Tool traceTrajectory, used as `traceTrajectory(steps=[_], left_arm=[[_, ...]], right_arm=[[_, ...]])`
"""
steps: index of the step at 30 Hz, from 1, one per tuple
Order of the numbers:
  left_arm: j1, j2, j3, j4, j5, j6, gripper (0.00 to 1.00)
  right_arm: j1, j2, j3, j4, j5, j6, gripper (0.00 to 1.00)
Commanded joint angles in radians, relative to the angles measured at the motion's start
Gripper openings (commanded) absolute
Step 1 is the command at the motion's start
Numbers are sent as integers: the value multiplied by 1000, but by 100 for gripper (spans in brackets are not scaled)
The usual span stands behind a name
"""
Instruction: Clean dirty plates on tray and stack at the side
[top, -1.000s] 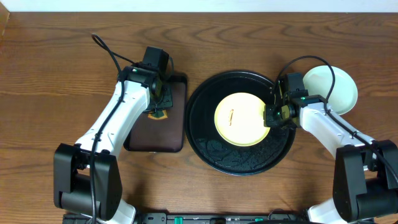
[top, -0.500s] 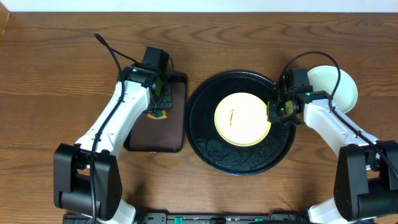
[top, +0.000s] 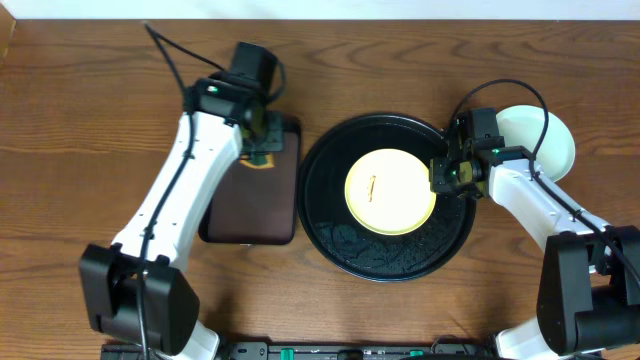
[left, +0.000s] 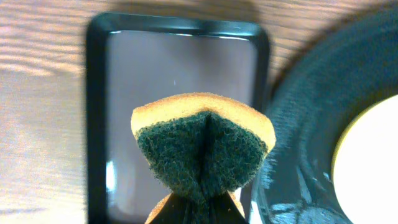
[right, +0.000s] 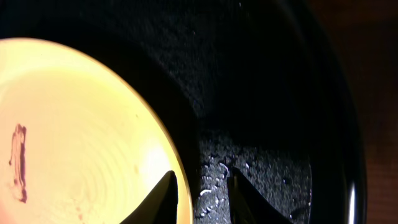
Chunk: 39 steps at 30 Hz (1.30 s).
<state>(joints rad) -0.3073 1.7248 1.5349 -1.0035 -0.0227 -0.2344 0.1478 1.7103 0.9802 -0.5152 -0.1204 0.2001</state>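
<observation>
A pale yellow plate (top: 385, 190) (right: 81, 124) with a dark smear (top: 372, 188) (right: 18, 163) lies in the round black tray (top: 390, 262) (right: 261, 93). My right gripper (top: 440, 183) (right: 201, 175) is open at the plate's right edge. One finger is over the plate and the other over the tray floor, with the rim between them. My left gripper (top: 258, 152) (left: 193, 208) is shut on a yellow-and-green sponge (left: 202, 143), folded between the jaws above the brown rectangular tray (top: 250, 215) (left: 180, 68). Pale mint plates (top: 545, 140) sit to the right of the black tray, partly hidden by the right arm.
The black tray's floor is wet, with droplets near my right fingers. The brown rectangular tray lies just left of the black tray, their rims almost touching. Wooden table surrounds both. A cable loops over the mint plates.
The right gripper has opened from shut and now straddles the yellow plate's rim. The left arm has moved toward the far end of the brown tray with the sponge.
</observation>
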Motion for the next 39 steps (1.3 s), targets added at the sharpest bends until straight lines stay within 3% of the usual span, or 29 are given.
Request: traceTrajectory(steps=[1, 5, 9, 19, 32, 33, 39], left_arm=[[-71, 55, 3, 21, 71, 12, 7], [-138, 105, 3, 90, 125, -44, 7], [-208, 165, 3, 165, 177, -63, 7], [-328, 227, 2, 262, 135, -82, 7], [-334, 232, -55, 330, 116, -85, 7], [-334, 232, -55, 333, 117, -85, 7], [-346, 232, -60, 350, 116, -85, 7]], right_arm=[[-2, -3, -27, 16, -4, -14, 24], [-2, -3, -31, 22, -4, -14, 15], [-2, -3, -34, 27, -4, -14, 17], [4, -3, -66, 74, -18, -14, 19], [15, -3, -87, 101, -19, -14, 7], [16, -3, -87, 101, -19, -14, 2], [18, -3, -88, 104, -19, -14, 1]])
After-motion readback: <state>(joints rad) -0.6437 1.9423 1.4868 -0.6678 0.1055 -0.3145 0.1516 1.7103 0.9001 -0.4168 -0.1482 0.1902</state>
